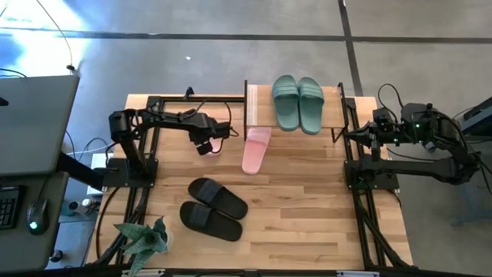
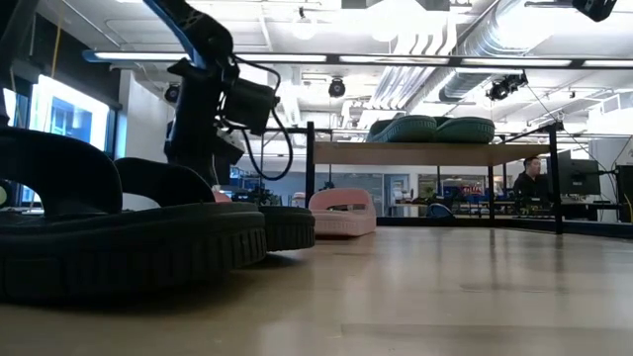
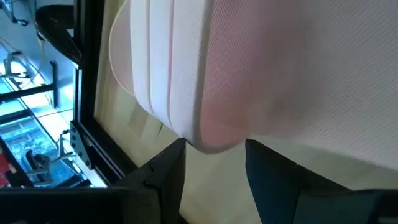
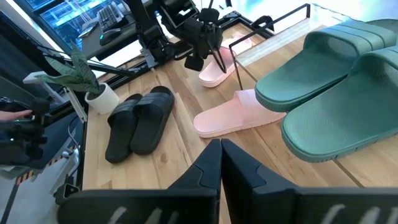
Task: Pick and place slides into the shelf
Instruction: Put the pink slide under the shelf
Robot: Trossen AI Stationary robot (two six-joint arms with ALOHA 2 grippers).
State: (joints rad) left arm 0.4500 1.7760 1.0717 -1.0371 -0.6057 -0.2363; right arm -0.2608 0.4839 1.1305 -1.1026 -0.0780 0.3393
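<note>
The wooden table [image 1: 307,223] fills the scene, with the two dark arms coming in from either side. At its far edge stands the shelf [image 1: 250,104], light top board on thin black uprights, and the sage green pair of slides [image 1: 297,102] sits side by side on that top board; in the low view they show as two green humps on the board [image 2: 430,128]. Near the front of the table the black pair [image 1: 213,208] lies close together at an angle, looming huge in the low view [image 2: 129,232]. One pink slide [image 1: 257,149] lies flat on the table just in front of the shelf, toe end toward the shelf, and the right wrist view shows it beside a black upright, pointing out from under the green pair [image 4: 239,112]. The left tool [image 1: 207,146] is down over the second pink slide [image 4: 216,71], left of the first one and well apart from the black pair; in its own wrist view the pink-and-white slide [image 3: 205,68] crowds the picture, its edge sitting right between the two dark fingers [image 3: 165,177], which stand parted on either side of it, and whether they actually press it is not clear. The right tool [image 4: 220,152] waits over by the right edge of the table, fingers closed together on nothing. A small potted plant [image 1: 144,240] stands at the front left corner.
</note>
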